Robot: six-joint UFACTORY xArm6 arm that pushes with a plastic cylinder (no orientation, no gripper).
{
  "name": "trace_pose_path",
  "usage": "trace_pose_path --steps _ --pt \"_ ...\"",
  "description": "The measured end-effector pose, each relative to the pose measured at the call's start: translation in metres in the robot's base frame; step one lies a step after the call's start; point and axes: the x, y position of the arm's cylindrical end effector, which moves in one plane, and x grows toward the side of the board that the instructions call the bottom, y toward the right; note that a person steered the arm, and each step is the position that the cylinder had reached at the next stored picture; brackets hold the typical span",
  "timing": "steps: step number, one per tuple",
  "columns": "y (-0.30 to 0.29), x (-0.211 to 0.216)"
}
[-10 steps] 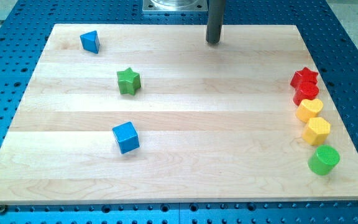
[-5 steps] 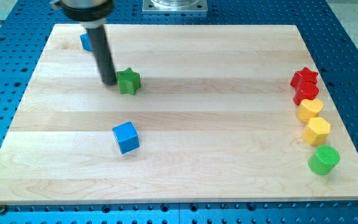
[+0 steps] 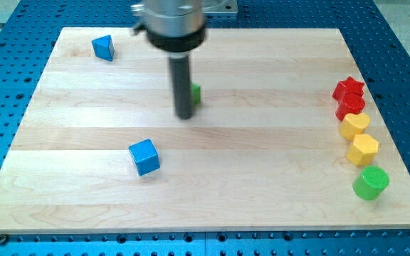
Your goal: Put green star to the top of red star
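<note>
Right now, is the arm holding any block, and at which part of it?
Nothing is held. My tip only pushes: it stands at the left side of the green star, which the rod mostly hides, so contact cannot be confirmed.

You're looking at a robotics lab bench, not a home or shop. A pale wooden board is sitting on a blue metal breadboard table drilled with a regular grid of mounting holes. A grey metal mount plate is showing at the view's top edge. A dark rod on a metal collar is hanging over the board. Small coloured test blocks, like the blue cube, are lying around.
</note>
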Motion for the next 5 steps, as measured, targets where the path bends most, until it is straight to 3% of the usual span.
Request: trace_pose_path --steps 1,2,3,4,5 --pt "0.019 -0.027" --pt "0.001 0.046" --pt "-0.062 0.024" --pt "-0.044 -0.033" --pt "0.029 -0.049"
